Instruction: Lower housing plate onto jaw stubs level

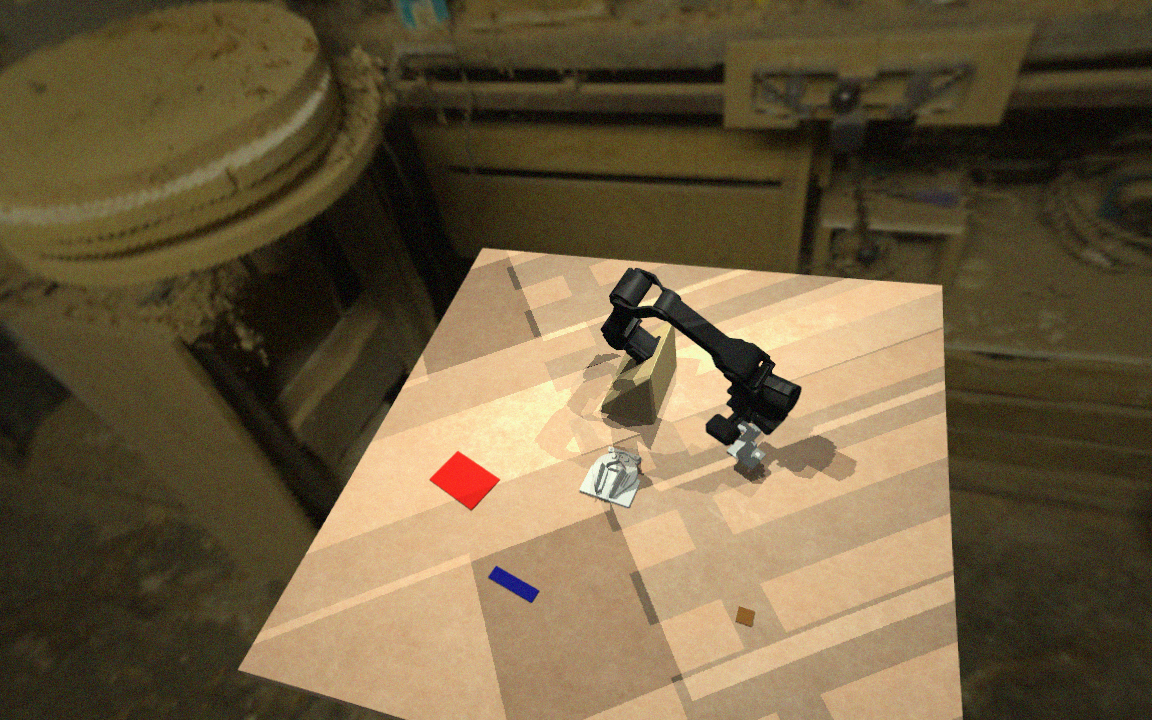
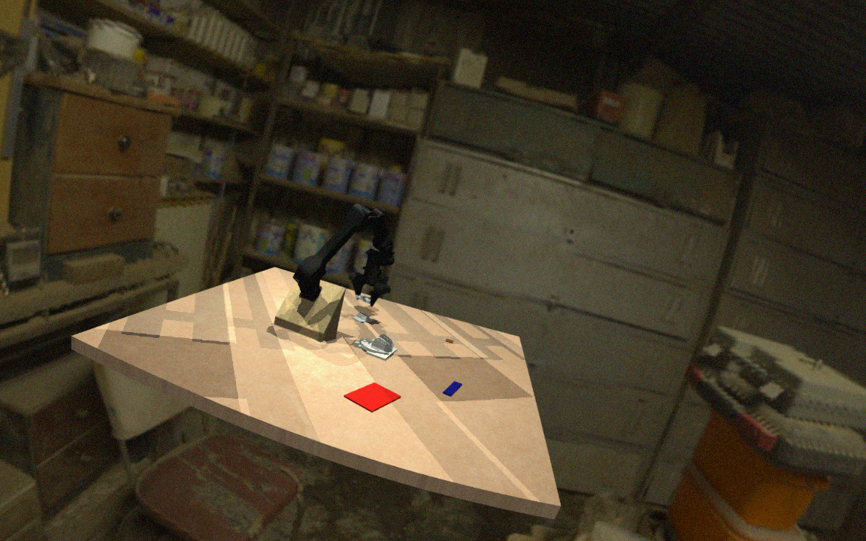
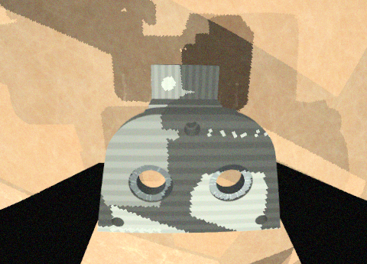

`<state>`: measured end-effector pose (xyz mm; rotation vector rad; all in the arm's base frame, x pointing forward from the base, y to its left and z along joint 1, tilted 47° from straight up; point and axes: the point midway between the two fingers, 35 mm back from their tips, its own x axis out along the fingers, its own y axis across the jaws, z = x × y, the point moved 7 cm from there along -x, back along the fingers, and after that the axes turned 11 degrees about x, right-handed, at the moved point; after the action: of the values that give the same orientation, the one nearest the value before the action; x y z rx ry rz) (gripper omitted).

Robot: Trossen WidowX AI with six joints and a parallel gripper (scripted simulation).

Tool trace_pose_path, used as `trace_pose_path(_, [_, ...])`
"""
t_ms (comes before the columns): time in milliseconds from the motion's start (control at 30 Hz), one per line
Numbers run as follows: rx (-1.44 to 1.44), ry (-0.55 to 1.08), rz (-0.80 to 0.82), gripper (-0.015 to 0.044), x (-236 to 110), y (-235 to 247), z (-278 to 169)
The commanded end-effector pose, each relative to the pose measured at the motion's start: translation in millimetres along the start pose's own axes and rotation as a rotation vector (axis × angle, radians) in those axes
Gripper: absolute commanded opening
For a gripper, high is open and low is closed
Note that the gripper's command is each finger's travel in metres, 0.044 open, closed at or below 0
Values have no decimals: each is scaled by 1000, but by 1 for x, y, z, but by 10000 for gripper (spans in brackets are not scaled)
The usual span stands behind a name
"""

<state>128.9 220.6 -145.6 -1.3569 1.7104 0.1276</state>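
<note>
My gripper (image 1: 742, 443) (image 2: 364, 296) (image 3: 189, 171) is shut on the pale grey housing plate (image 1: 748, 435) (image 2: 362, 297) (image 3: 189, 153), with one black finger at each side edge. The plate has two round holes and a narrower tab, and hangs above the table, away from the base. A second pale shape (image 2: 361, 316) shows under it in the exterior view; I cannot tell what it is. The white base (image 1: 593, 490) (image 2: 382, 355) lies on the table, to the left of the gripper in the top view. The two grey jaws (image 1: 613, 474) (image 2: 384, 341) stand side by side on it. Their stubs are too small to make out.
A red square (image 1: 465, 480) (image 2: 372, 397), a blue bar (image 1: 514, 583) (image 2: 452, 388) and a small brown square (image 1: 745, 616) (image 2: 449, 340) lie on the table. The yellowish wedge-shaped block (image 1: 643, 398) (image 2: 331, 319) stands under the arm's base, behind the white base in the top view.
</note>
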Motion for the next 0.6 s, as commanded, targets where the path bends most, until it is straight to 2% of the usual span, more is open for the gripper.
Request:
trace_pose_path(0, [7, -4, 6, 351, -8, 0, 0])
trace_pose_path(567, [176, -21, 22, 351, -20, -44, -7])
